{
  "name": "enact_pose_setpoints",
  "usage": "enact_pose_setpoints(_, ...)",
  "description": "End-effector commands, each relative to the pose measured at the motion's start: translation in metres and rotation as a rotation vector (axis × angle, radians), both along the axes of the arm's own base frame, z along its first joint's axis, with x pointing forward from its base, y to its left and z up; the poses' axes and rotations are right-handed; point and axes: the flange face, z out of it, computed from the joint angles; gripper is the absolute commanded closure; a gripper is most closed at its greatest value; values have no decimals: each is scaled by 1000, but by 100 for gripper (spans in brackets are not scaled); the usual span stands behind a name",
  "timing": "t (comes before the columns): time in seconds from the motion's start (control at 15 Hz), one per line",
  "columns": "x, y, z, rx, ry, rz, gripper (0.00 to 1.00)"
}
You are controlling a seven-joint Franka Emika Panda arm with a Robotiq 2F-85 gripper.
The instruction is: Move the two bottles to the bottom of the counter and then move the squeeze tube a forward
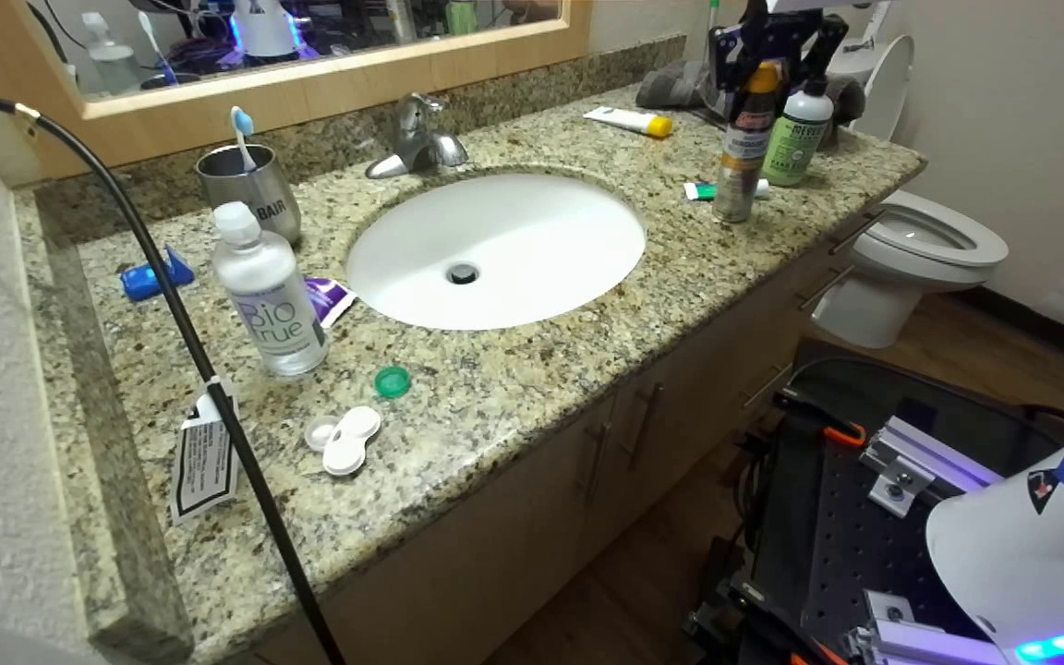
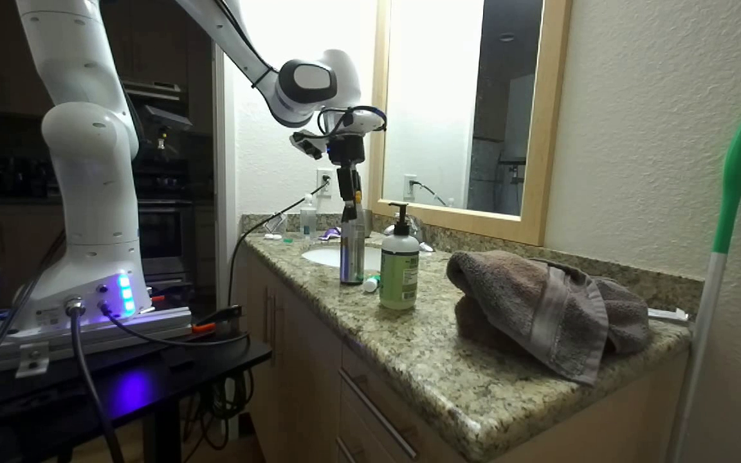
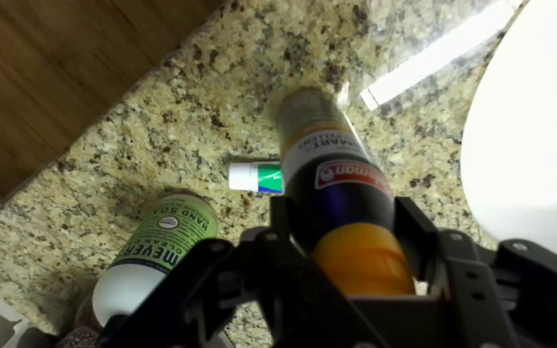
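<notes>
The slim dark bottle with the orange cap [image 1: 743, 166] is upright near the counter's [image 1: 532, 369] front edge, its base at or very close to the granite. It also shows in an exterior view [image 2: 352, 257] and the wrist view [image 3: 341, 183]. My gripper [image 3: 339, 208] is shut on its upper part, a finger on each side. The whitish bottle with green label [image 1: 795, 139] stands beside it, by the gripper, its pump top dark. A small green squeeze tube with white cap [image 3: 269, 177] lies by the slim bottle, partly hidden. A white squeeze tube with yellow cap [image 1: 629, 120] lies farther back.
The white oval sink [image 1: 532, 249] is beside the slim bottle. A grey towel [image 2: 531, 302] lies at the counter's end. A clear Biotrue bottle [image 1: 269, 296], a steel cup [image 1: 259, 189] and a lens case [image 1: 347, 443] stand across the sink. A mirror runs along the wall.
</notes>
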Motion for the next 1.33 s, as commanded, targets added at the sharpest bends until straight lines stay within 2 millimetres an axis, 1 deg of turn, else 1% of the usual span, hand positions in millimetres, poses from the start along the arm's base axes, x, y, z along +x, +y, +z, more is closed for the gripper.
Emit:
enact_pose_setpoints(0.0,14,-12,-10,65,94,-30,69)
enact_pose_setpoints(0.13,19,-19,-10,118,107,-49,69)
enact_pose_setpoints(0.27,21,-27,-5,168,75,-58,69)
enact_pose_setpoints(0.4,18,-34,-2,201,30,-58,69)
enact_pose_setpoints(0.67,10,-42,-1,197,-23,-50,69)
enact_pose_setpoints(0.8,8,-44,-4,182,-19,-49,69)
enact_pose_setpoints(1.27,8,-40,-8,118,-53,-30,69)
